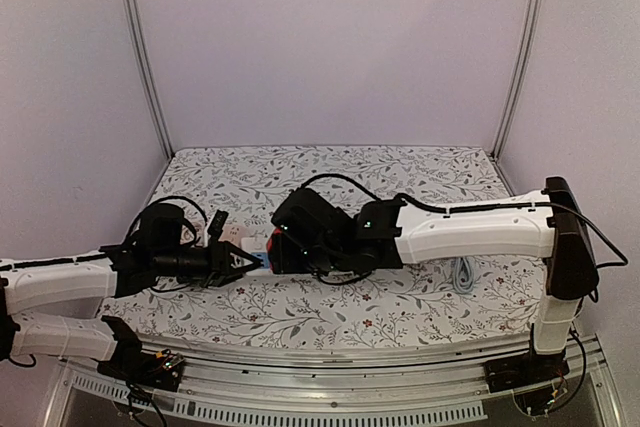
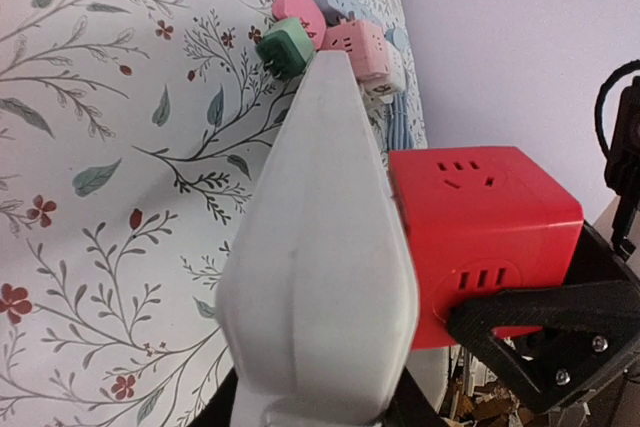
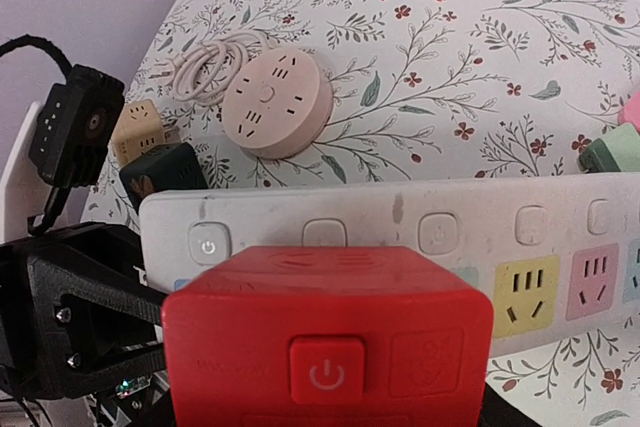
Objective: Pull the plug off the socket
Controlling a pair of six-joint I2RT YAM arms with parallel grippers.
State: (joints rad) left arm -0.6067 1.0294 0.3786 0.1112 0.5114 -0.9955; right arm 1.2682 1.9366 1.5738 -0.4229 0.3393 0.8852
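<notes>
Top external: left claw (image 1: 238, 265) and right claw (image 1: 282, 249) are meeting mid-counter (image 1: 420, 312). Left wrist: left claw is pinching the power strip (image 2: 320, 247), with the red cube plug (image 2: 480, 237) apparently sitting seated in it. Right wrist: right claw is clamping the red cube plug. Risk: a skewed pull dragging the power strip along.

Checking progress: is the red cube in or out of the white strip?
In: the red cube sits flush against the white strip, no prongs or gap showing.
</notes>
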